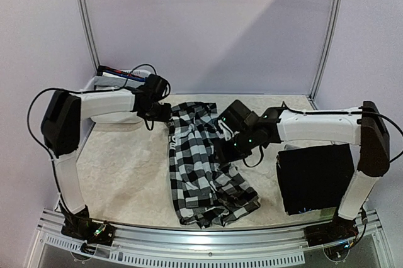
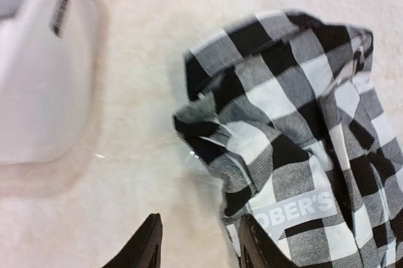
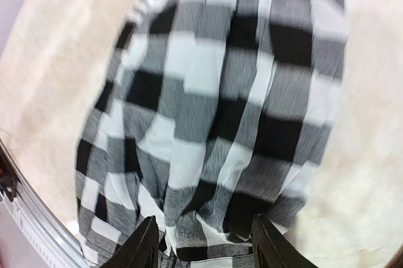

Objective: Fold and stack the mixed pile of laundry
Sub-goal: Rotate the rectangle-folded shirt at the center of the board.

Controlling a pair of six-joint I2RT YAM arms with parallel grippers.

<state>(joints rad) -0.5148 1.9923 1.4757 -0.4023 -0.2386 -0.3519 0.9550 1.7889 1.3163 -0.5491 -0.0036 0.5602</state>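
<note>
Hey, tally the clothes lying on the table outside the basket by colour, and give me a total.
Black-and-white checkered shirt: 1
Black folded cloth: 1
Total: 2

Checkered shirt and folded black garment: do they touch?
Apart. The top view shows a strip of bare table between the checkered shirt and the folded black garment.

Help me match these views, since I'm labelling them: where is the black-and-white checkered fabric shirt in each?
Top external: the black-and-white checkered fabric shirt lies mid-table, between the two arms.
Left wrist: it fills the right half.
Right wrist: it fills most of the picture.
Shared landmark: the cream table surface beside it.
</note>
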